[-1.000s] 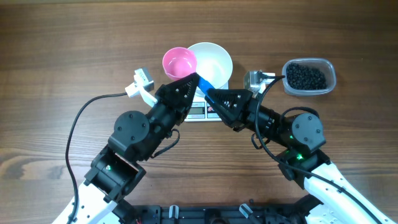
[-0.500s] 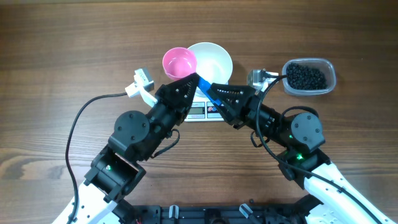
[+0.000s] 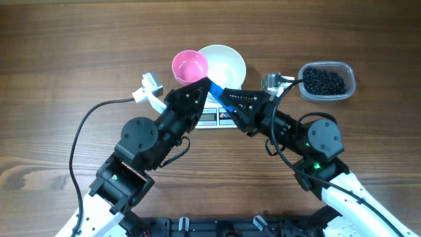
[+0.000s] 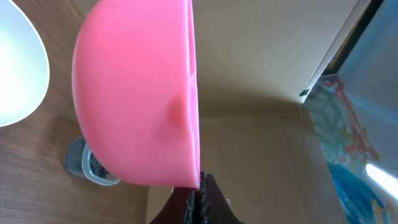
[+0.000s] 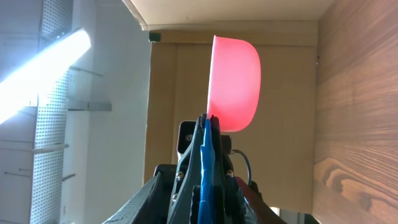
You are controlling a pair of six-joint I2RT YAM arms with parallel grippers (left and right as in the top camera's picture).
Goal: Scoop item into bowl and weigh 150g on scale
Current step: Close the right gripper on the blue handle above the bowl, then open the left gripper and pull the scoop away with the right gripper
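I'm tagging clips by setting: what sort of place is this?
Probably an indoor lab or workshop, not a kitchen: two robot arms at a wood table, perforated metal racking, and a strip light.

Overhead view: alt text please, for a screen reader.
The left gripper holds a pink scoop beside a white bowl on a scale, and the right gripper is at the scoop's blue handle. A clear tub of black beads sits on the table to the right.

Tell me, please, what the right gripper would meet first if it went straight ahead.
Most likely the pink scoop: its blue handle lies between the fingers of the right gripper, with the cup directly ahead; depth is unclear.
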